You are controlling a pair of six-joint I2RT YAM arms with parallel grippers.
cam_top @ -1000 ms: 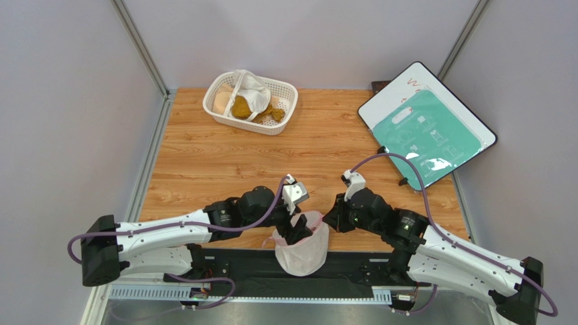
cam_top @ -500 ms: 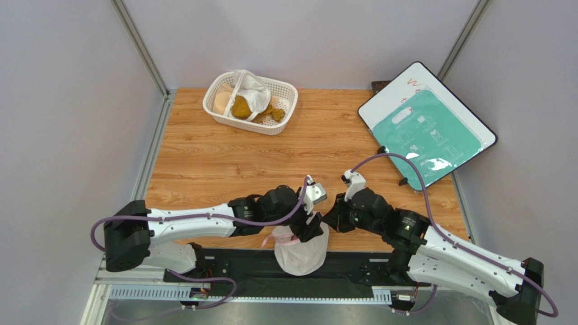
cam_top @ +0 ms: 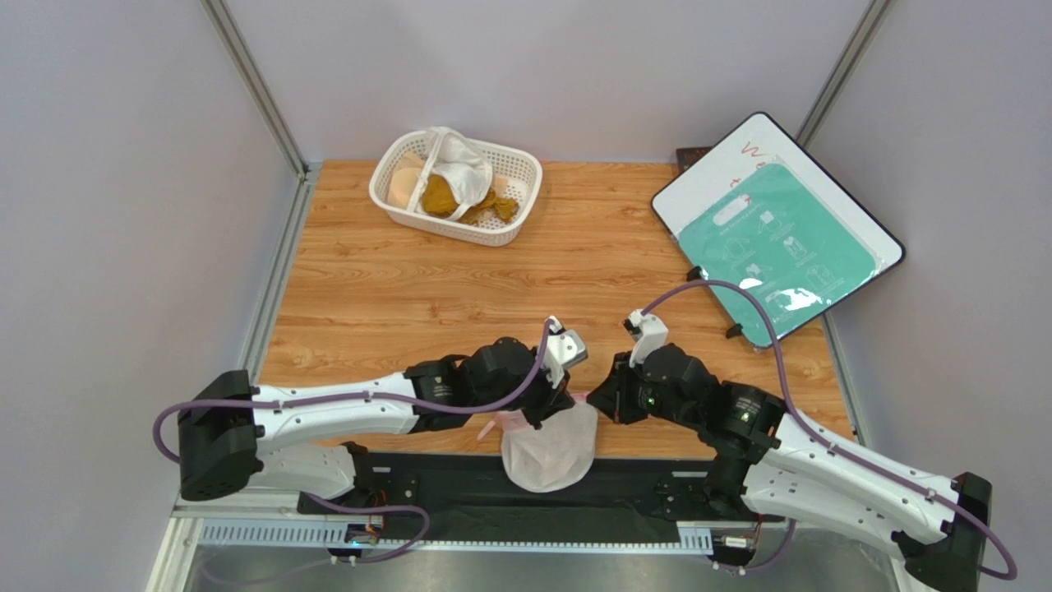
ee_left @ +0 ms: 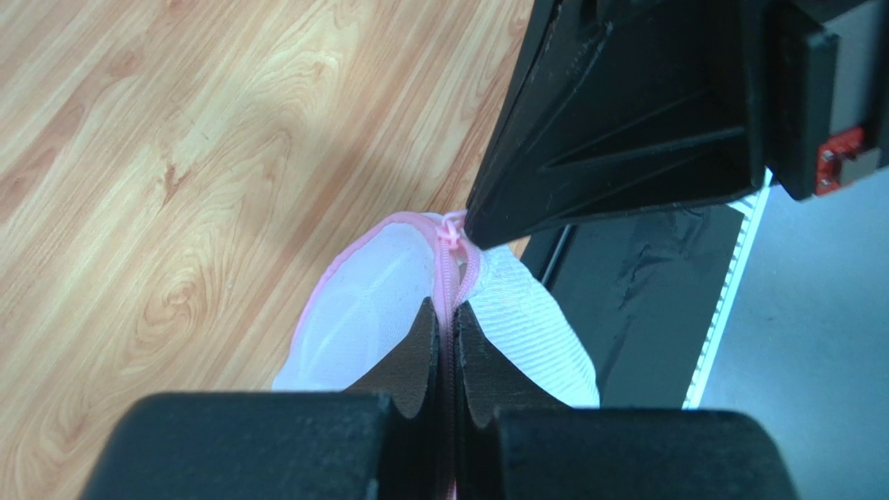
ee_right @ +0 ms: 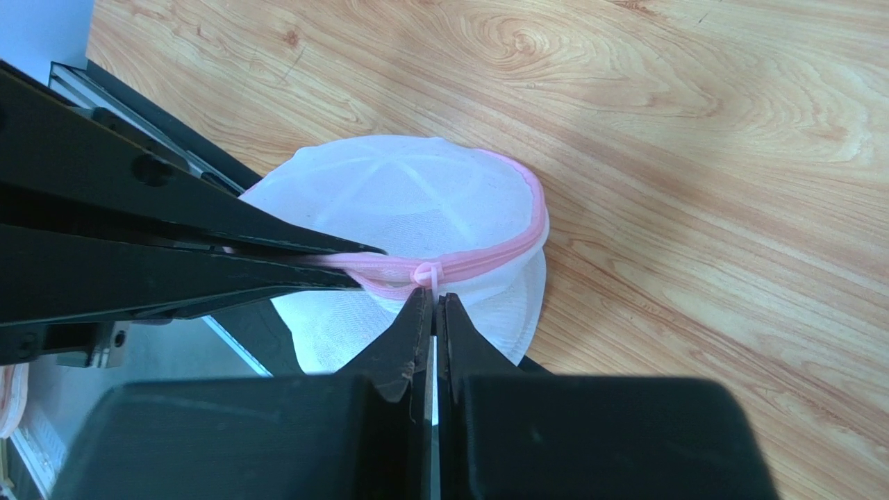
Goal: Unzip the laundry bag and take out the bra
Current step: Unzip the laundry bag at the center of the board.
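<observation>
The laundry bag (cam_top: pixel 550 454), white mesh with pink zipper trim, hangs over the table's near edge between both arms. My left gripper (ee_left: pixel 446 308) is shut on the pink zipper band (ee_left: pixel 456 273), its tips just below the pull. My right gripper (ee_right: pixel 434 297) is shut on the small pale zipper pull (ee_right: pixel 428 275) at the bag's rim. In the right wrist view the left fingers (ee_right: pixel 209 260) reach in from the left onto the same pink trim. In the top view the left gripper (cam_top: pixel 563 402) and right gripper (cam_top: pixel 596 402) meet above the bag. The bra is partly hidden in the basket.
A white lattice basket (cam_top: pixel 393 201) holding mustard and white cloths stands at the table's far left. A whiteboard with a green sheet (cam_top: pixel 778 234) leans at the far right. Black base rails (cam_top: pixel 642 487) run under the hanging bag.
My left gripper, open over the bag a second ago, has shifted right and closed on the pink zipper band. The right gripper has held still, shut.
</observation>
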